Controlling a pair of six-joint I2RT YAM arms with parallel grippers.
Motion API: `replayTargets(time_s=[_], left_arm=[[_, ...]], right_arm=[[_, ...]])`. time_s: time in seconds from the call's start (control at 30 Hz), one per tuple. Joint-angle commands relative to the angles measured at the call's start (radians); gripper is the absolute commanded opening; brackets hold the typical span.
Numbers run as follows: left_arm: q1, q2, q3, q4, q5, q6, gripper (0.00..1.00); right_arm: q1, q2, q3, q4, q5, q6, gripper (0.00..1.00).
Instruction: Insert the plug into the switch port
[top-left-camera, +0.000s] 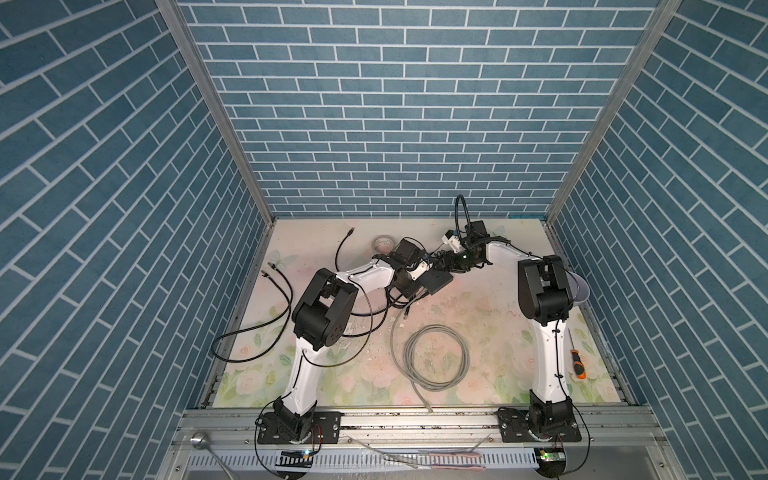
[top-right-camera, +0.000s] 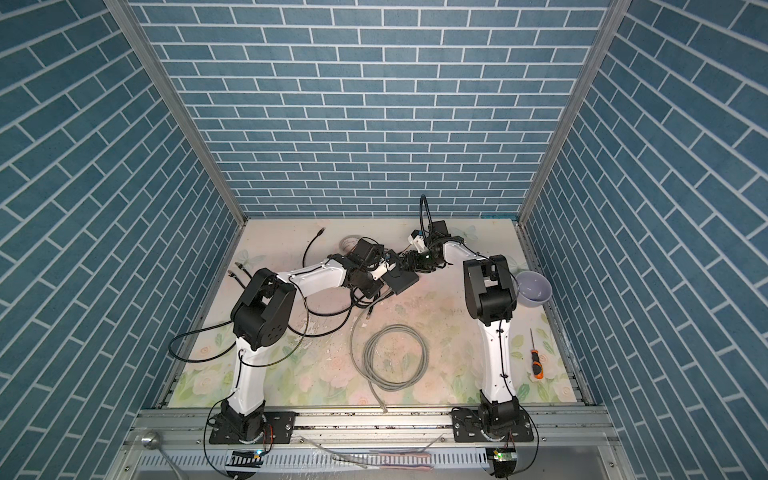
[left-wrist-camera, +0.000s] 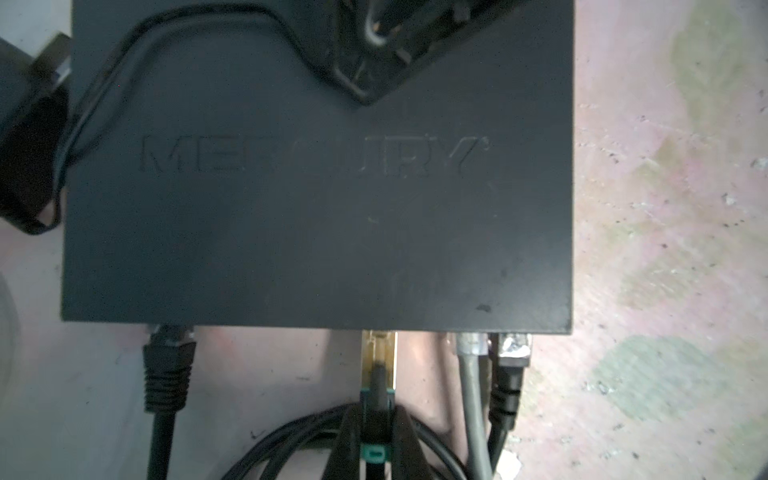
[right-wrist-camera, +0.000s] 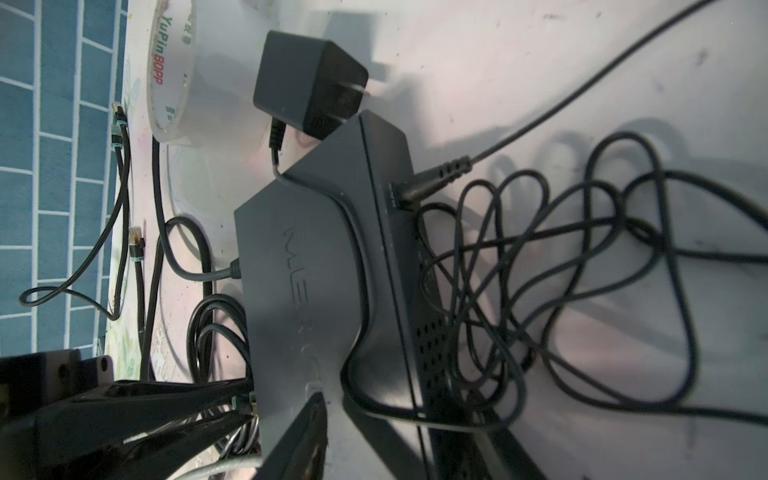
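The insertion itself is in hand: the left hand is pinching tight on the teal boot of the clear gold-pinned plug. The plug's nose is sitting at a middle port on the edge of the flat matte-black rectangular switch, seemingly not fully home. The switch is lying flat on the floral-printed table, toward the back centre. The next move is likely calling for a straight, level push along the port's axis, clear of the grey cable plugged in just beside, while the switch is braced. The right hand is straddling the switch's far end, one of its fingers lying on the lid; whether it is gripping I cannot tell. Both arms are reaching forward and bending inward, wrists low, hands nearly meeting.
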Motion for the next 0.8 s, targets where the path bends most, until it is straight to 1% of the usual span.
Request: replayTargets(time_s=[0.0, 0.17, 0.27, 0.33, 0.43, 0.5, 0.63, 0.77], left_arm=[[-0.013, -0.036, -0.041, 0.155, -0.002, -0.057, 0.00], [-0.013, -0.062, -0.106, 0.228, 0.039, -0.054, 0.00], [-0.014, -0.067, -0.133, 0.261, 0.035, -0.054, 0.00], [-0.014, -0.070, -0.147, 0.294, 0.044, -0.049, 0.00], [-0.013, -0.065, -0.154, 0.347, 0.077, -0.054, 0.00], [-0.013, -0.059, -0.133, 0.342, 0.102, -0.053, 0.00], [-0.013, -0.066, -0.136, 0.379, 0.133, -0.045, 0.00], [-0.013, -0.065, -0.153, 0.432, 0.222, -0.031, 0.00]], right_arm=[[0.043, 0.022, -0.047, -0.116, -0.152, -0.054, 0.52], [0.043, 0.014, -0.072, -0.128, -0.190, -0.062, 0.52], [0.043, 0.014, -0.078, -0.136, -0.200, -0.066, 0.51], [0.048, 0.014, -0.081, -0.146, -0.235, -0.089, 0.51], [0.070, 0.015, -0.076, -0.201, -0.278, -0.163, 0.50], [0.091, 0.023, -0.062, -0.268, -0.296, -0.229, 0.50], [0.137, 0.048, -0.037, -0.405, -0.315, -0.354, 0.48], [0.189, 0.063, -0.026, -0.518, -0.330, -0.466, 0.48]])
